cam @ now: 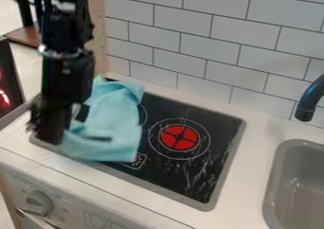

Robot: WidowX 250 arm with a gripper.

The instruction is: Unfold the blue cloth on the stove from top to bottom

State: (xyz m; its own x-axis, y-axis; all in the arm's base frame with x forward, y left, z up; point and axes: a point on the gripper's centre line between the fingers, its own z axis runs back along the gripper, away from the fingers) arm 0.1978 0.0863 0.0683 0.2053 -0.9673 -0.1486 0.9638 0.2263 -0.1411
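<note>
The claw (71,124) is seen at the left end of the stove (215,176), low against the left side of the light blue cloth (117,117); its outline is blurred, and whether it is set wide or narrow cannot be told; nor can it be told whether any of the cloth is gripped, though part of the cloth is overlapped by the claw's dark shape. The arm (63,43) is brought in from the top edge at the upper left and is held nearly upright, with the claw at its lower end, in front of the cloth's left part.

The cloth is spread over the left portion of the stove; it is rumpled and creased near the back, while its front part is laid out flatter; the front rim of the stove is overlapped by its lower edge, and a ring marked on the black surface is partly covered by its right side. The red burner (180,137) is left uncovered, to the right of the cloth.

The stove is set into the white tabletop (253,128); a gray sink (284,176) is let in at the right, with a dark faucet (307,102) hung over its back; a knob (39,203) is mounted on the front panel below; the back is closed by a tiled wall (209,39).
</note>
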